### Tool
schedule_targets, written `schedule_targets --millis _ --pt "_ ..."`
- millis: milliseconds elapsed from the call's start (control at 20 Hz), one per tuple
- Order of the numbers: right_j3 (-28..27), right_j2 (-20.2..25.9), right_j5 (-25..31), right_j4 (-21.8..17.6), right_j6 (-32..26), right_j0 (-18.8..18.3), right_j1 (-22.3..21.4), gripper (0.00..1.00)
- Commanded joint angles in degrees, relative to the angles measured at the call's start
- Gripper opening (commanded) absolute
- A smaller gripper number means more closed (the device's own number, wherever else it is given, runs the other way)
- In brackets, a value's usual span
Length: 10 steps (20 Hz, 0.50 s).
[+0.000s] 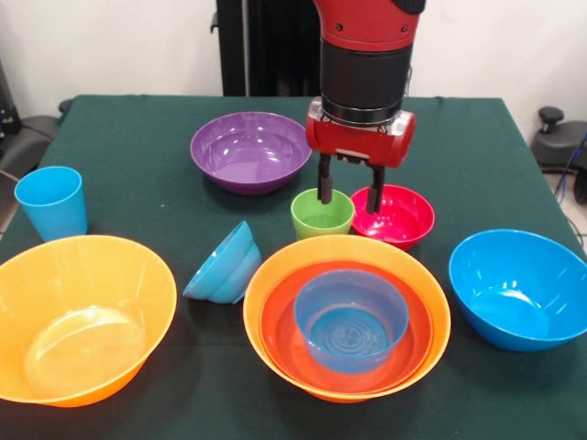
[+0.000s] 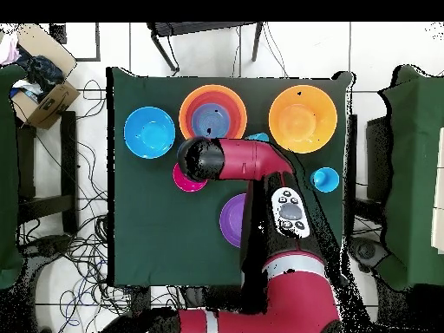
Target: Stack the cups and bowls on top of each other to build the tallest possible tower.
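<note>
My gripper [image 1: 348,197] is open and low over the table. One finger [image 1: 325,186] hangs above the lime green cup [image 1: 319,220]; the other [image 1: 374,198] hangs outside it, over the small pink-red bowl [image 1: 404,220]. The tower stands in front: a big orange bowl [image 1: 266,284] holding a red-orange bowl [image 1: 280,335] and a blue bowl [image 1: 353,316]. The light blue cup [image 1: 50,202] stands upright at the far left. In the overhead view the arm's wrist [image 2: 201,158] hides the gripper and green cup; the tower [image 2: 212,113] shows beside it.
A purple bowl [image 1: 250,151] sits behind the green cup. A blue bowl [image 1: 223,264] lies tipped on its side left of the tower. A second big orange bowl [image 1: 83,316] is front left, another blue bowl [image 1: 518,289] front right.
</note>
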Motion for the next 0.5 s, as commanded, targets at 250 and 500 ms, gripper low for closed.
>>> schedule_targets --millis 250,500 --pt "4.1 2.3 -4.5 -5.3 -1.1 -0.7 1.8 1.00" --pt "4.0 2.5 -5.0 -5.7 -0.8 -0.8 2.0 1.00"
